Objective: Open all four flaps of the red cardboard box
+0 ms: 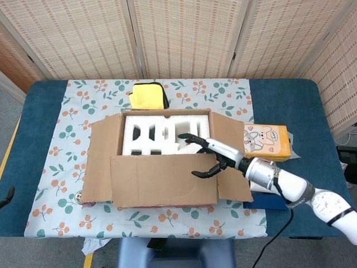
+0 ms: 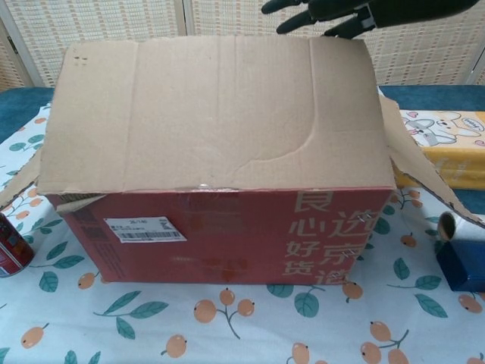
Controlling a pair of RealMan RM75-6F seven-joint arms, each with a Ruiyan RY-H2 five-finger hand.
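Observation:
The red cardboard box [image 2: 227,235] stands mid-table with white foam [image 1: 162,134] showing inside. Its left flap [image 1: 100,162] and right flap [image 1: 231,167] lie spread outward. The near flap [image 2: 212,114] stands nearly upright and hides the box's inside in the chest view. My right hand [image 1: 205,156] is at that flap's top right corner, fingers [image 2: 318,9] spread, the thumb at the flap's top edge and the other fingers over the foam; it grips nothing. A dark sliver [image 1: 5,195] at the left edge may be my left hand.
A yellow object [image 1: 149,96] lies behind the box. A tissue box [image 1: 269,141] sits to the right, with a dark blue box [image 2: 462,262] and a tube nearer the front. A red can [image 2: 11,246] stands by the box's left front corner.

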